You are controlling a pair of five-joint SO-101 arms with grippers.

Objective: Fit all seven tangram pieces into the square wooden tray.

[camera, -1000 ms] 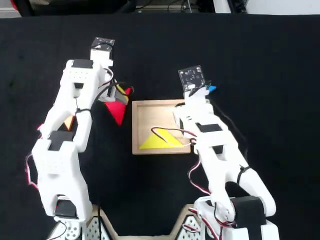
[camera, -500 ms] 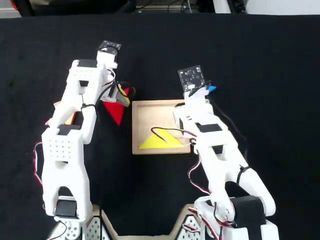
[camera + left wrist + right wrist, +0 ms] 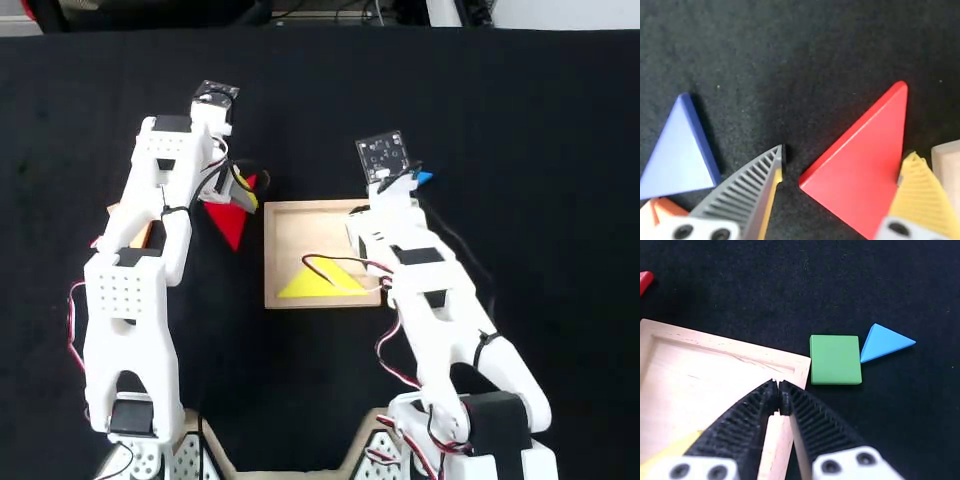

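Tray (image 3: 300, 235) status: one piece of seven seated, early stage.

Left gripper (image 3: 846, 154): jaws spread wide, low over the table (image 3: 520, 120) just left of the tray, holding nothing. The red triangle (image 3: 860, 165) lies flat between the two fingers. The yellow finger sits at its edge on the tray side; contact cannot be confirmed. The grey finger is clear of it. Farther left lie a dark blue triangle (image 3: 675, 160) and, next to it, an orange piece (image 3: 657, 212), both on the table.

Right gripper (image 3: 776, 387): jaws closed together and empty, poised above the tray's far right corner. Just right of that corner a green square (image 3: 835, 360) lies flat beside the rim. A light blue triangle (image 3: 885, 342) sits at its right edge, a corner about touching.

Inside the tray, a yellow triangle (image 3: 320, 282) lies flat against the near wall; the remaining floor is bare wood.

Assessment: five loose pieces are accounted for outside the tray, and by the task's count six remain to be placed. The red triangle is judged the step in hand, not yet gripped.
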